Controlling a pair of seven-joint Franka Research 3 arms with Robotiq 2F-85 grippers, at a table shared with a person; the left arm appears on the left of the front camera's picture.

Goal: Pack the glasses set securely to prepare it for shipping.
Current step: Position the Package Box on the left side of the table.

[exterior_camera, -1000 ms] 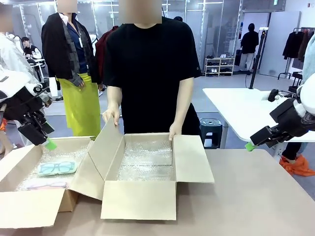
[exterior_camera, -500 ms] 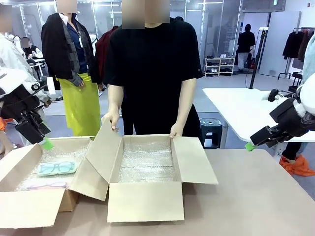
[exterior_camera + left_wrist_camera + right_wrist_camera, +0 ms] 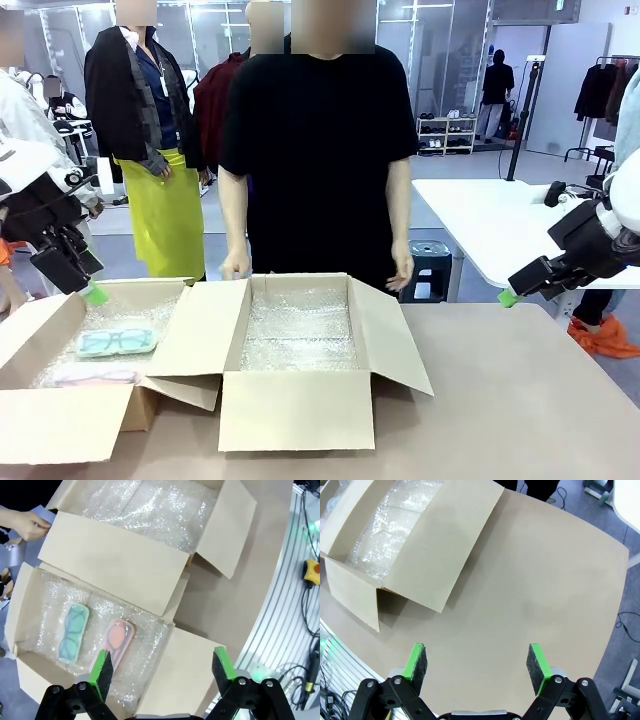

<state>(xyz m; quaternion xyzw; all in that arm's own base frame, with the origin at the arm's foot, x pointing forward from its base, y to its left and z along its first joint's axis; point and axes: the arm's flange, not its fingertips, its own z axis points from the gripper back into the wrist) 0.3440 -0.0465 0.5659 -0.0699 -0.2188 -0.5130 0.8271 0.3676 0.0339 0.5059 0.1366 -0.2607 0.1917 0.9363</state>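
The left gripper hangs wide open and empty above the left box. Just beyond its fingers, at 11 o'clock in the left wrist view, lie the pink-framed pack and the mint-green-framed pack, side by side on bubble wrap. The right gripper is spread wide, empty, over bare table; the middle box sits at 10 o'clock. A person's hand is at that box's flap.

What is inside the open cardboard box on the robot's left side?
The left cardboard box holds a mint-green-framed glasses pack and a pink-framed glasses pack, lying side by side on bubble wrap lining. Whatever is beneath the lining is covered.
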